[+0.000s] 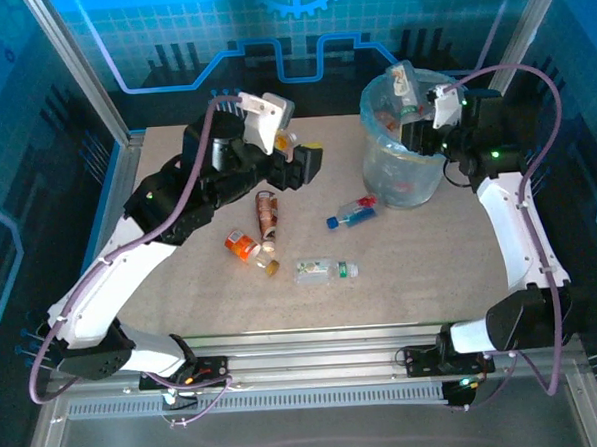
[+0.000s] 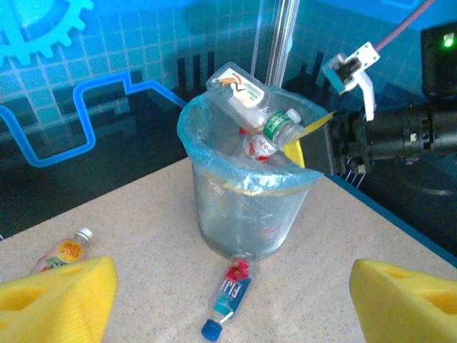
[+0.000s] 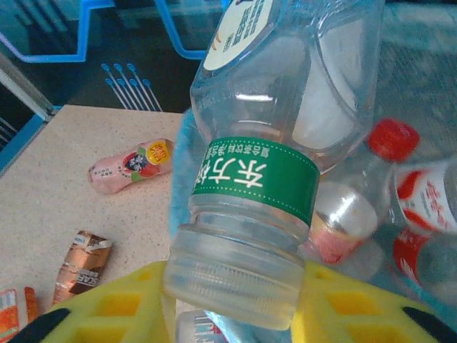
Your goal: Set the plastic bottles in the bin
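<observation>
1. The round translucent grey-blue bin [image 1: 404,173], lined with a pale blue-green bag, stands at the far right of the speckled table [image 1: 183,320]. Several plastic bottles are piled inside it.
2. The right gripper [image 3: 232,306] hangs over the bin's rim. Its yellow foam pads [image 3: 118,307] sit on either side of the ribbed cap of a large clear plastic bottle with a green label [image 3: 257,179]. I cannot tell whether they clamp it or only touch it.
3. The left gripper [image 2: 232,275] hovers above the table facing the bin, with its jaws wide apart and nothing between them.
4. The clear bottle tilts base-up above the bin.
5. Loose bottles lie mid-table: a brown bottle [image 1: 268,213], an orange bottle [image 1: 242,244], a clear white-labelled bottle [image 1: 319,271] and a blue-capped bottle [image 1: 350,216].
</observation>
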You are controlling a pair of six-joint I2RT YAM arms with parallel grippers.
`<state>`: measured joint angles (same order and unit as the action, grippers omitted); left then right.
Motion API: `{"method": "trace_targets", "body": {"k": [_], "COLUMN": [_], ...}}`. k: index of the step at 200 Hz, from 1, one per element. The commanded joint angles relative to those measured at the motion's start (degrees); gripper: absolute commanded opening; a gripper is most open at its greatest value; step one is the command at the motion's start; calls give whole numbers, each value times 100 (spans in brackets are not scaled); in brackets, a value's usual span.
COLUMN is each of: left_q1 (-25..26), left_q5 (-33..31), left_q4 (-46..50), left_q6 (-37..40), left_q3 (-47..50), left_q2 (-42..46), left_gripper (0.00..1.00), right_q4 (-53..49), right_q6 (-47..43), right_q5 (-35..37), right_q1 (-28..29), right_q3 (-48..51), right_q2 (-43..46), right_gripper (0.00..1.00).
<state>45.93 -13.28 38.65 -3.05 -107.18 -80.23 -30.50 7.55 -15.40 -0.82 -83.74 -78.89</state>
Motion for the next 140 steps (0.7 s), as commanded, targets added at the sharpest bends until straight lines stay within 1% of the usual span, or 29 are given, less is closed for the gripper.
{"method": "trace_targets", "body": {"k": [1, 5, 6, 7, 21, 26, 36, 61, 99, 140], "left_q1": [22, 21, 21, 21, 26, 21, 26, 25, 21, 21], "left_q5": [-50, -44, -44, -48, -58, -58, -63, -36, -58, -245], "left_q4": [-142, -143, -145, -142, -148, -155, -173, -173, -187, 54], "left_q6": [-127, -136, -135, -139, -147, -149, -147, -169, -167, -164], "left_q3": [112, 132, 130, 128, 175, 191, 210, 223, 279, 329], "left_q2": [-28, -28, -28, -28, -44, -46, -58, -107, -107, -190], "left_gripper": [86, 86, 86, 86, 87, 87, 87, 87, 87, 87], "right_q4": [-59, -30, -21, -21, -25, -55, -129, -280, -352, -740], "right_q6": [458, 515, 540, 540, 587, 569, 518, 437, 525, 489], "right_q5": [97, 153, 169, 169, 271, 318, 390, 501, 232, 319], "right_q1": [-266, -312, -333, -333, -412, -417, -419, -419, -376, 28], "right_q3": [108, 142, 162, 162, 221, 226, 200, 109, -71, -506], "right_q2": [209, 251, 262, 262, 357, 377, 400, 451, 275, -31], "right_gripper": [54, 58, 61, 61, 81, 85, 88, 88, 84, 77]}}
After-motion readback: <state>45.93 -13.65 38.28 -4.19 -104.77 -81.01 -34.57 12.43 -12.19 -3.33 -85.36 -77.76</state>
